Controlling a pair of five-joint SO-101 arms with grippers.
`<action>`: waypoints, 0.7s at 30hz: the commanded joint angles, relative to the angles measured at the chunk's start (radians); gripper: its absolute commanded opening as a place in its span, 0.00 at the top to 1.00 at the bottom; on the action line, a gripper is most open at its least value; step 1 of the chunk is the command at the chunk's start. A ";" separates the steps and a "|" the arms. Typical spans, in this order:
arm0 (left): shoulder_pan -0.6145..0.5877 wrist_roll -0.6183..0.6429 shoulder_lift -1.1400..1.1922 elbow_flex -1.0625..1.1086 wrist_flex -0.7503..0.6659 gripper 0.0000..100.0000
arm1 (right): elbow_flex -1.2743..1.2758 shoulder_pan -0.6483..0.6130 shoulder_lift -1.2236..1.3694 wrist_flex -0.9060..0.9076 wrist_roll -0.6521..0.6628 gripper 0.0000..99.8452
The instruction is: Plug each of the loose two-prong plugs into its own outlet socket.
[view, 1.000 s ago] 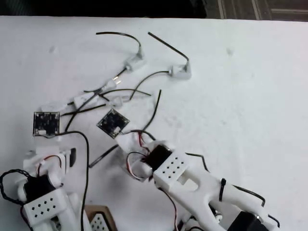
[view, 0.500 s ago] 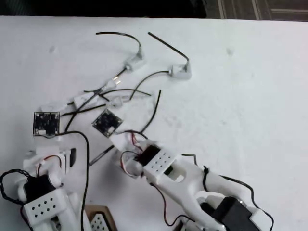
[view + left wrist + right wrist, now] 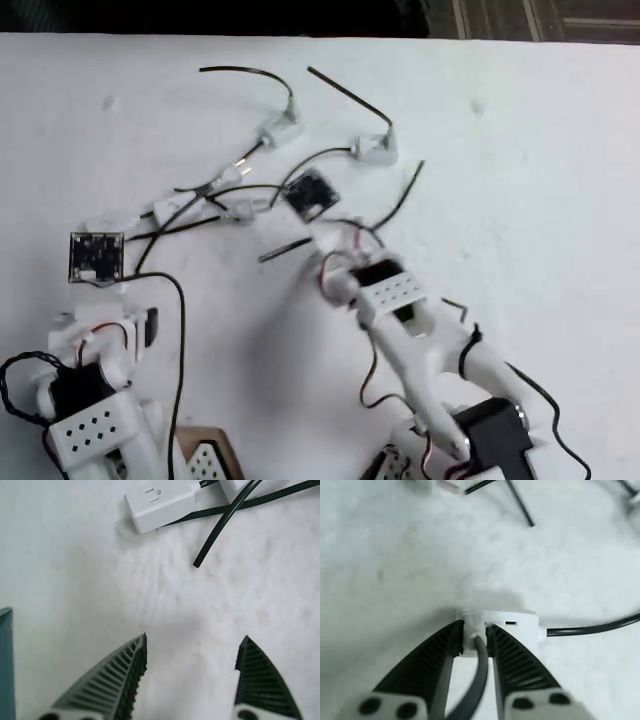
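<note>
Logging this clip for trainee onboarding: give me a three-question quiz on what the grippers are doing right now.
1. True or false: the left gripper is shut on a cord.
2. The right gripper clamps: A) a screwdriver B) a white connector C) nothing.
3. How many square circuit boards does the high view show?
Key: 1 false, its jaws stand open; 2 B; 3 two.

I can read no word or number anywhere. One black square circuit board and the other black square circuit board bear pale speckled patterns, too small to make out. The white block (image 3: 515,632) pinched in my right gripper (image 3: 475,630) carries one short black dash.
</note>
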 commanded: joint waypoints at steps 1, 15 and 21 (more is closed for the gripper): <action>-0.001 0.005 -0.012 -0.003 -0.017 0.71 | -0.034 0.094 0.001 -0.114 0.083 0.98; -0.001 0.005 -0.012 -0.003 -0.017 0.71 | -0.532 0.302 0.450 -0.136 0.094 0.98; 0.001 0.005 -0.012 -0.003 -0.017 0.71 | -0.651 0.306 0.535 -0.033 0.094 0.82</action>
